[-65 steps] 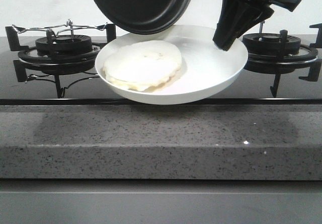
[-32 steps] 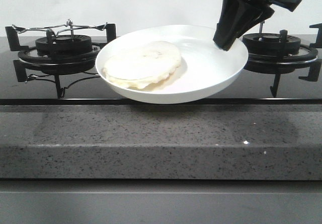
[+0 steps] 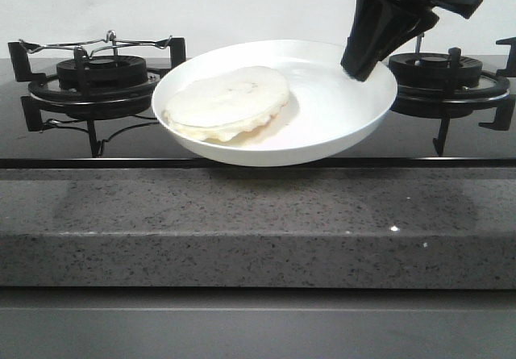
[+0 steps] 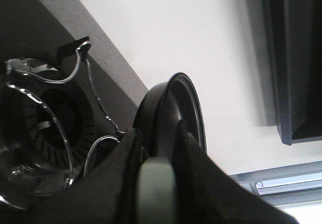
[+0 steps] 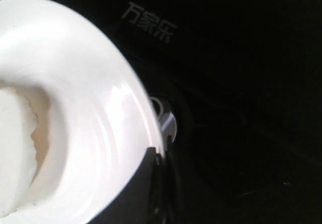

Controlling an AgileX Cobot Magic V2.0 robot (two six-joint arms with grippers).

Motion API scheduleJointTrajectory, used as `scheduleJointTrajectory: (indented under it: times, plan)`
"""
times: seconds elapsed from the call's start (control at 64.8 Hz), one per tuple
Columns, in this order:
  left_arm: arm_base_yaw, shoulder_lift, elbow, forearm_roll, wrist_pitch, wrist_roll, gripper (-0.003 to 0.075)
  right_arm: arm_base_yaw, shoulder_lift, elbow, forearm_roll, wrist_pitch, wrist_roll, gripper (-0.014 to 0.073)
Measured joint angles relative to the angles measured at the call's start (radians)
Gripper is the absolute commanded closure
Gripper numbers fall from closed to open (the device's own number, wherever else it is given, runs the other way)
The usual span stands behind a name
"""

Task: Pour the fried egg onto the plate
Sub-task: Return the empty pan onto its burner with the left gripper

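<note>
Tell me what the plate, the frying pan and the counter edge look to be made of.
Plate: glossy white, likely glazed ceramic or melamine; it shows soft highlights. Frying pan: matte black, probably coated metal, with a thin rolled rim. Counter edge: grey speckled stone or quartz composite, dull finish with a few glinting flecks.

Speckled grey stone counter (image 3: 242,230), glossy black hob (image 3: 242,145), plain white wall (image 3: 242,12) behind.
</note>
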Motion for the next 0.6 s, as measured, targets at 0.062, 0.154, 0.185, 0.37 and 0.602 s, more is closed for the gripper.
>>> scheduleJointTrajectory:
  times: [0.062,0.154,0.185,0.37,0.602]
  plan:
    - [0.010,0.023,-0.007,0.000,0.009,-0.004,0.0739,0.000,0.000,0.000,0.000,0.000,0.000,0.0653]
    - [0.023,0.066,-0.024,0.000,0.015,-0.016,0.0739,0.000,0.000,0.000,0.000,0.000,0.000,0.0653]
    - [0.026,0.079,-0.034,0.000,0.015,-0.020,0.0739,0.000,0.000,0.000,0.000,0.000,0.000,0.0653]
    - [0.028,0.166,-0.092,0.000,0.012,-0.032,0.0739,0.000,0.000,0.000,0.000,0.000,0.000,0.0653]
    - [0.028,0.256,-0.163,0.000,0.006,-0.032,0.0739,0.000,0.000,0.000,0.000,0.000,0.000,0.0653]
